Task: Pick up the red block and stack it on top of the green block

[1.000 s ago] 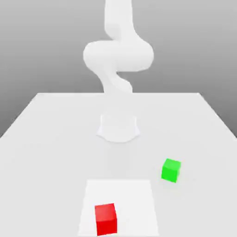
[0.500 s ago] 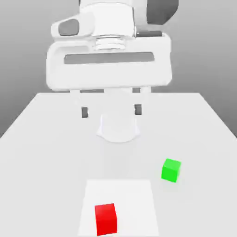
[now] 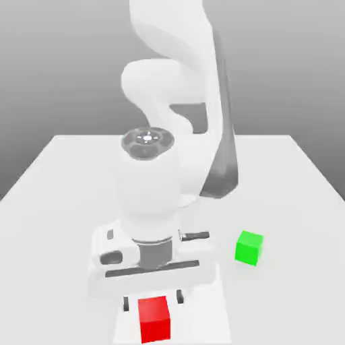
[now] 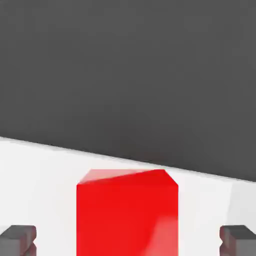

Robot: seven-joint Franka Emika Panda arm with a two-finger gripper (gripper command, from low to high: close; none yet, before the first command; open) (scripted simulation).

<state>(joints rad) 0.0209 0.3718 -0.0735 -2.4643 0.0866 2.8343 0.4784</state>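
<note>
The red block (image 3: 153,319) rests on the table near the front edge. My gripper (image 3: 152,300) hangs low directly over it, pointing down and open, with one dark fingertip on each side of the block. In the hand view the red block (image 4: 127,212) sits centred between the two fingertips (image 4: 17,239), with a clear gap on both sides, and my gripper (image 4: 128,240) holds nothing. The green block (image 3: 248,247) stands apart on the table, toward the exterior view's right and a little farther back.
The white table (image 3: 60,189) stretches wide around both blocks. A slightly brighter square patch (image 3: 215,317) lies under the red block. My arm (image 3: 175,87) rises behind the hand, over the middle of the table.
The hand has dropped from high above the table to just over the red block, with its fingers now straddling it. Neither block has moved.
</note>
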